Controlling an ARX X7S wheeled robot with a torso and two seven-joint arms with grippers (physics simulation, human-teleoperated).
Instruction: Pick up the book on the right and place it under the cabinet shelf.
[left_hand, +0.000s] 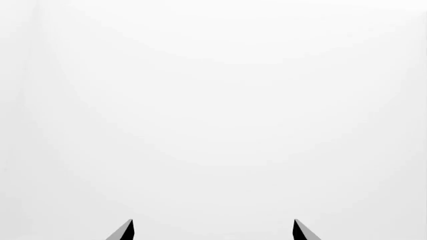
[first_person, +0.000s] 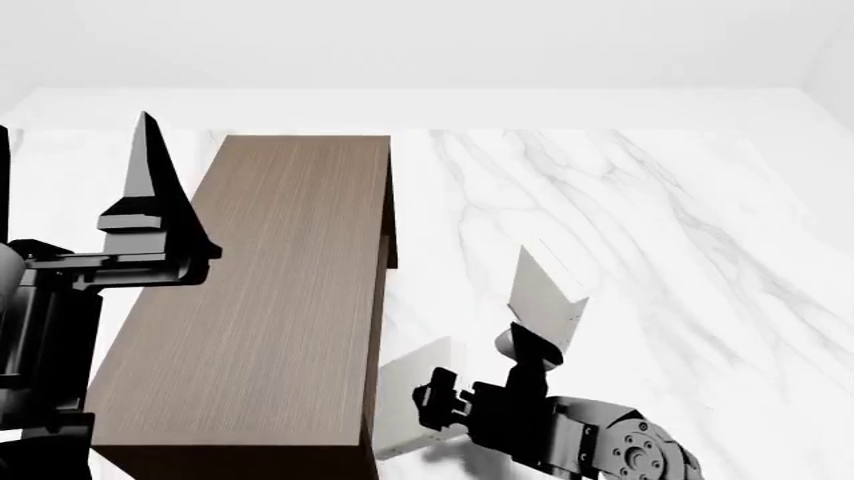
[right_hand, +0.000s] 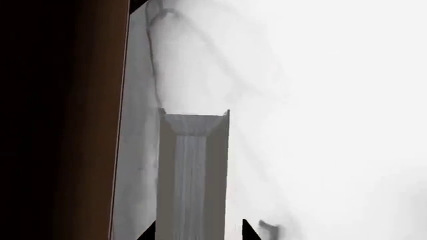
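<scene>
The book (first_person: 545, 288) is a thin white slab, raised and tilted above the marble table to the right of the cabinet shelf (first_person: 260, 300). My right gripper (first_person: 534, 345) is shut on its near end. In the right wrist view the book (right_hand: 193, 170) runs out from between the dark fingertips of the right gripper (right_hand: 200, 231), page edge up, with the dark brown side of the cabinet shelf (right_hand: 80, 125) alongside it. My left gripper (left_hand: 213, 230) is open with nothing between its tips. One grey finger (first_person: 150, 190) of it is raised over the cabinet shelf's left side.
A second white flat object (first_person: 416, 398) lies on the marble table (first_person: 641, 220) against the cabinet's near right corner, beside my right wrist. A white wall (first_person: 427, 50) closes the far side. The left wrist view shows only blank white beyond the gripper's two dark fingertips.
</scene>
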